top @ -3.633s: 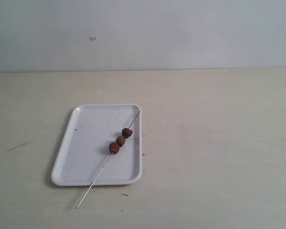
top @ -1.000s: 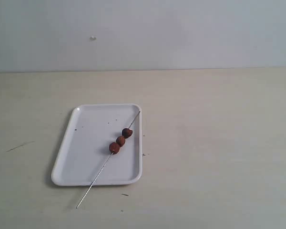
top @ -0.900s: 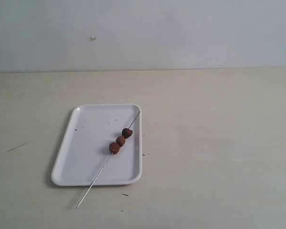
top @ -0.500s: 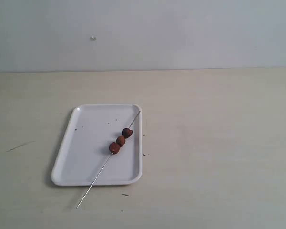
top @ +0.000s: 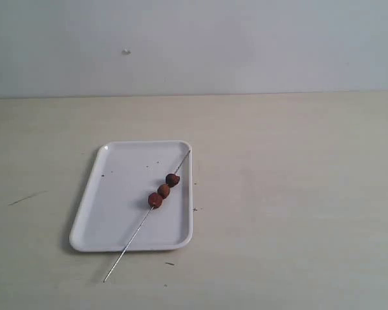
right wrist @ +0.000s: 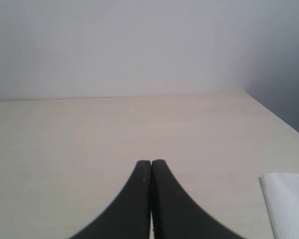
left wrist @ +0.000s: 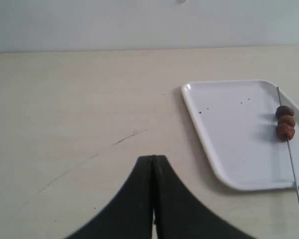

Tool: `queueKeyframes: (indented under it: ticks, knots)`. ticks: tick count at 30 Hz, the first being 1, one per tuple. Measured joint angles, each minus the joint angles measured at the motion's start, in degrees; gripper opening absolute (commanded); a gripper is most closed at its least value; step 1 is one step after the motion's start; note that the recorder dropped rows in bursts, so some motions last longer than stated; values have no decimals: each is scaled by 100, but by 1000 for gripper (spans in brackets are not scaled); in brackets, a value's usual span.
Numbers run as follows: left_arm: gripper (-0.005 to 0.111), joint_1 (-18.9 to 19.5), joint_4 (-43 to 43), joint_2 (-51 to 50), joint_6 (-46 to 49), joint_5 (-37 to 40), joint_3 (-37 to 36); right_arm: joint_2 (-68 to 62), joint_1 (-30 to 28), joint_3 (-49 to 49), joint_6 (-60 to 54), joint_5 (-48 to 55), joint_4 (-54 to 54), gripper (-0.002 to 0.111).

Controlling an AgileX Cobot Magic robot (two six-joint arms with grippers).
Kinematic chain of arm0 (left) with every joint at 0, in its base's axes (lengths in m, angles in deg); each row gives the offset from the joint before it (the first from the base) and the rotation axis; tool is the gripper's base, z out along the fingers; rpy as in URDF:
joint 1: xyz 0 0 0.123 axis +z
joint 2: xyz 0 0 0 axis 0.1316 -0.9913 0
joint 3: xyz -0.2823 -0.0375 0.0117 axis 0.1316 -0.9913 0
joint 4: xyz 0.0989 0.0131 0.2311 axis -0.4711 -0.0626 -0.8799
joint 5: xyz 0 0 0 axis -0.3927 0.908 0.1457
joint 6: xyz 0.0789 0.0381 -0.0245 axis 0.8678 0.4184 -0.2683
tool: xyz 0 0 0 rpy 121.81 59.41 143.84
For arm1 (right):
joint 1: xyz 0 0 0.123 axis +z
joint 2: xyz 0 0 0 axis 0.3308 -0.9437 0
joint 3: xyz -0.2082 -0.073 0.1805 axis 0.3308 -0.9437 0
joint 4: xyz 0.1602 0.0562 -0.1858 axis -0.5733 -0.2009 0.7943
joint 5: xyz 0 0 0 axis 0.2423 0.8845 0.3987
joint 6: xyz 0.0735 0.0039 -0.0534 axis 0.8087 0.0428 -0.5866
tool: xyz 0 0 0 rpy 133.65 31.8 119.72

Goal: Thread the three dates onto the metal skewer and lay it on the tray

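Your desk [top: 297,194] is a pale, matt surface with a faint wood-like grain and a few dark scuff lines. The tray [top: 110,206] looks like smooth white plastic with a soft sheen, flecked with dark specks. The metal skewer [top: 130,241] is bare grey metal, dull rather than bright. The three dates [top: 163,190] show matt, uneven reddish-brown skin. The left end effector [left wrist: 153,158] and right end effector [right wrist: 151,163] are smooth matt black; you cannot tell plastic from rubber.

Matte black jaws, curved, tapering tips
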Motion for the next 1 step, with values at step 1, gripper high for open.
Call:
queueKeyframes:
  ticks: [1]
  knots:
    - [0,0,0,0,0,0,0,0,0,0,0,0,0,0]
